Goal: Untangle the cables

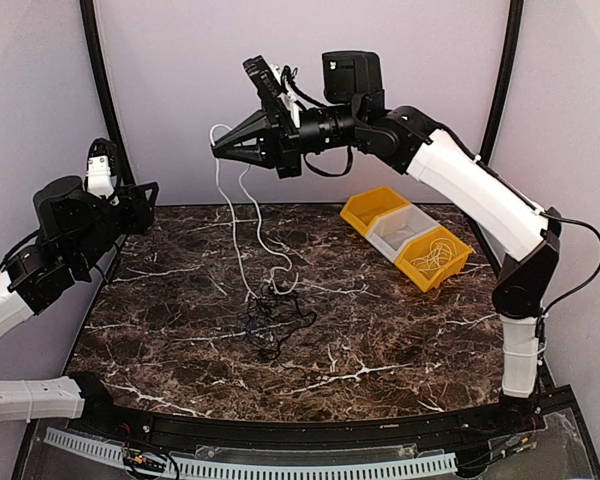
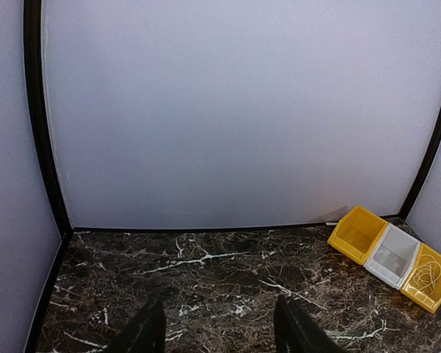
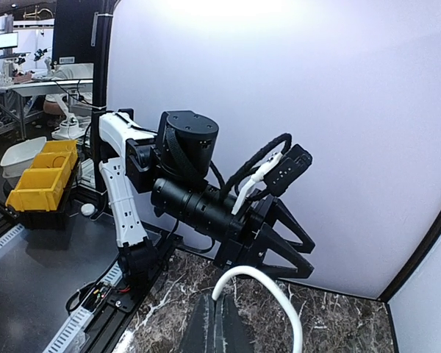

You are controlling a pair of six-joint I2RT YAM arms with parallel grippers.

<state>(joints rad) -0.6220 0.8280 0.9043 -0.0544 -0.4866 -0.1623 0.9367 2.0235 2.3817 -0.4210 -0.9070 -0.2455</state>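
— Right jaws, pinched shut on the white cable (image 3: 251,271), hold it high; it trails down to the black cables (image 1: 276,322) clumped mid-tabletop (image 1: 400,340).
— Left jaws gape wide, empty, out at the left edge. Cords look light, limp and snag-prone, so I'd pin the clump. Open room near and left; bins (image 1: 407,238) crowd far right.

I see dark marble table (image 1: 380,350), white-veined. Three bins touching in diagonal row, right rear: yellow bin (image 1: 373,210), grey bin (image 1: 400,232), second yellow bin (image 1: 420,272). Pale walls (image 1: 180,60) behind.
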